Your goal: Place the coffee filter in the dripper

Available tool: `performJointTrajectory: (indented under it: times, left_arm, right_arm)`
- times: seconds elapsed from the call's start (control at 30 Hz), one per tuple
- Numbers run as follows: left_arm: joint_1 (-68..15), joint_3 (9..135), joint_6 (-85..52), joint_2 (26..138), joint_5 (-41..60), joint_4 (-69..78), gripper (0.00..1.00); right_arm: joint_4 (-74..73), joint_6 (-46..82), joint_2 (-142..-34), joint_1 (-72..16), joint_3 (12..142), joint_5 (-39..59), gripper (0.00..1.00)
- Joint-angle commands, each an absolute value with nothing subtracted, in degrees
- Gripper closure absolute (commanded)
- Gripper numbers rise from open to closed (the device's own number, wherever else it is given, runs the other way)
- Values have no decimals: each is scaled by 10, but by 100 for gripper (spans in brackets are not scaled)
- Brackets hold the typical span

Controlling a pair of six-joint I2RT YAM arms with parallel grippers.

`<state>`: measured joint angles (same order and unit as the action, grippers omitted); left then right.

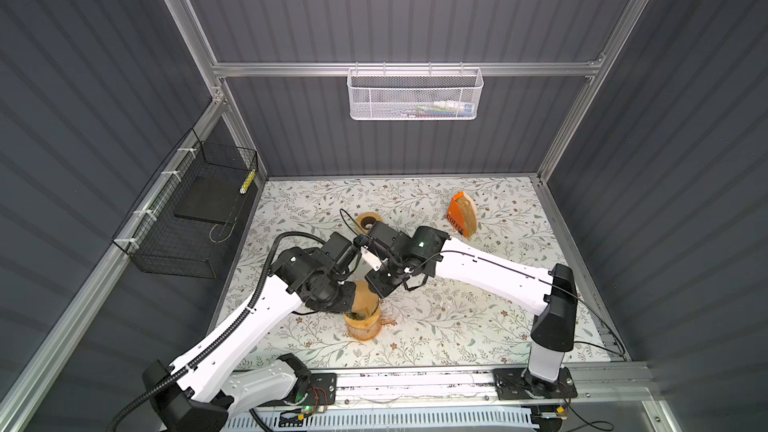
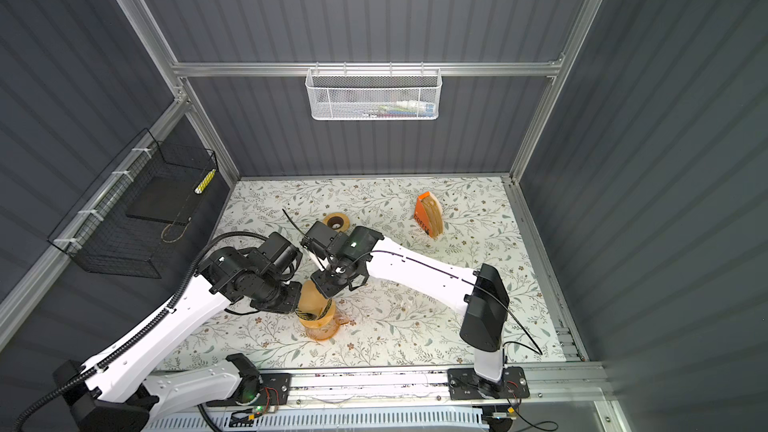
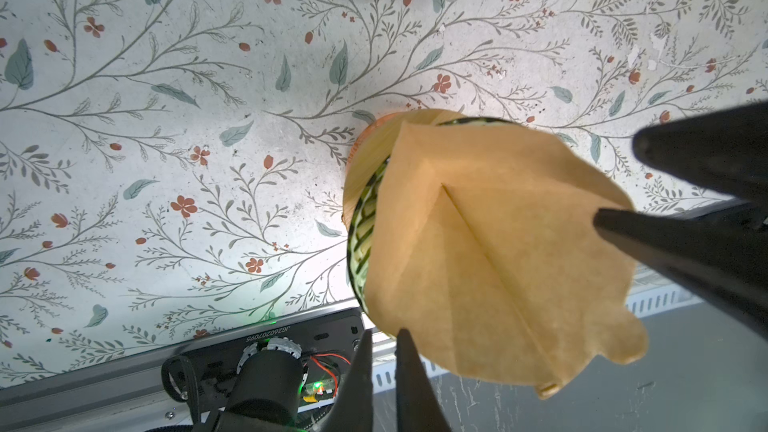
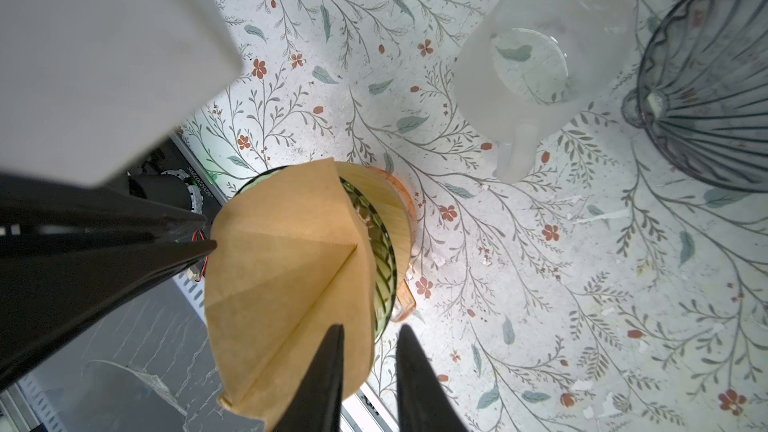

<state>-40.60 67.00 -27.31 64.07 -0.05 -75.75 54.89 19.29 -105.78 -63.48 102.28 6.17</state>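
Observation:
The brown paper coffee filter (image 3: 478, 263) (image 4: 282, 263) stands opened and tilted in the green glass dripper (image 4: 384, 259) (image 3: 365, 218), rising well above its rim in both top views (image 1: 365, 290) (image 2: 311, 295). The dripper sits on an orange carafe (image 1: 363, 330). My left gripper (image 3: 383, 332) is closed to a narrow slit with its tips on the filter's rim. My right gripper (image 4: 371, 326) is open at the opposite rim, one finger over the paper inside the cone, the other outside it.
A frosted white pitcher (image 4: 536, 68) and a grey ribbed glass funnel (image 4: 706, 89) stand close behind the dripper, under my arms. A wooden ring (image 1: 365, 221) and an orange filter holder (image 1: 461, 216) sit farther back. Wire baskets (image 1: 195, 209) (image 1: 415, 93) hang on the walls.

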Motion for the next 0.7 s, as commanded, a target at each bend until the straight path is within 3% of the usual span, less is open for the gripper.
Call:
performJointTrajectory:
  times: [0.0, 0.3, 0.67]
  left_arm:
    - [-410, 669, -273, 637, -3, -764, 86]
    - [-410, 666, -272, 637, -3, -764, 86]
    - [-410, 655, -272, 634, -7, -764, 86]
  right_arm:
    - [554, 195, -1047, -638, 1010, 56, 76]
    - [547, 198, -1050, -638, 1004, 66, 88]
    - [539, 200, -1057, -638, 1004, 77, 92]
